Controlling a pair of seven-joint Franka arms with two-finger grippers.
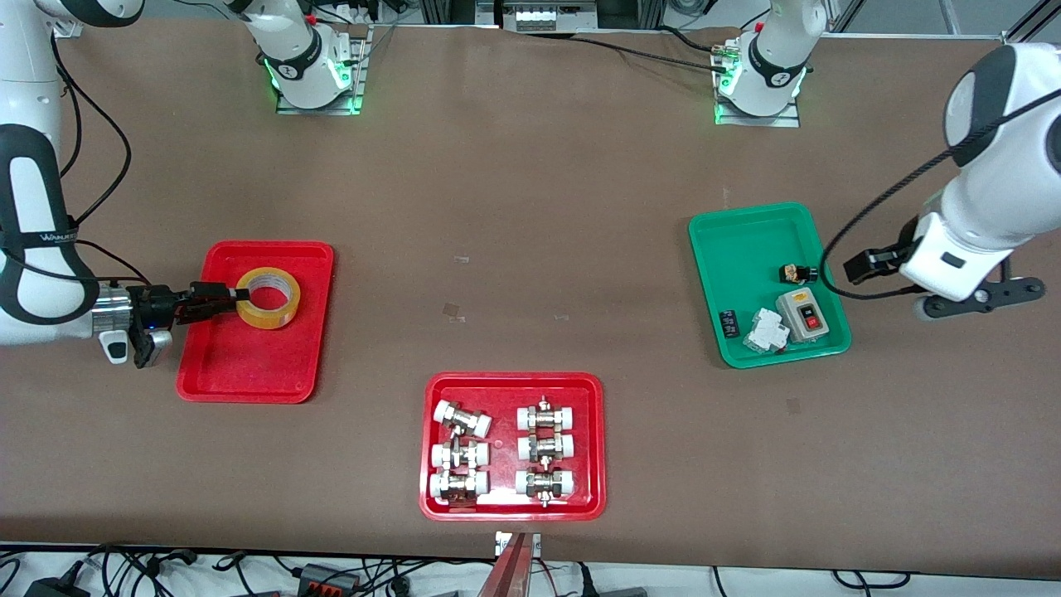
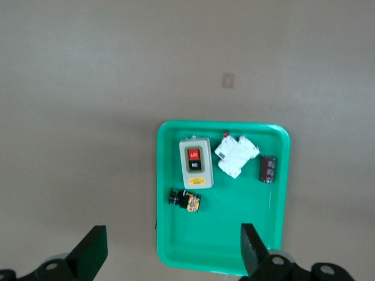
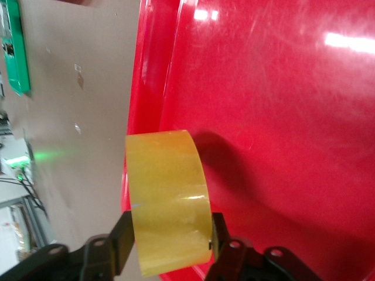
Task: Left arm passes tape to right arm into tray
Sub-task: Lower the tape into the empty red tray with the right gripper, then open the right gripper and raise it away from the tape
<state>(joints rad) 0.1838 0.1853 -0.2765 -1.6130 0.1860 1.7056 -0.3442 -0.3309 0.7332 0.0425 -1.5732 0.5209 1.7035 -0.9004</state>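
Yellow see-through tape roll [image 1: 268, 298] is being let go by the right gripper [image 1: 217, 300] over the shiny red tray [image 1: 249, 377], middle-left of frame. Letting go too high could make it roll out. Left gripper [image 2: 173, 254] waits, fingers apart, above the green tray [image 2: 275, 137].

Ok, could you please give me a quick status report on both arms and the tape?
Right gripper letting go of tape, over plain red tray. Left gripper open, waiting above green tray. Nothing blocking the drop.

Two red trays [image 1: 308, 323], one green tray [image 1: 721, 249], one tape roll [image 1: 268, 298], six fittings [image 1: 461, 420], two arms [image 1: 33, 249]
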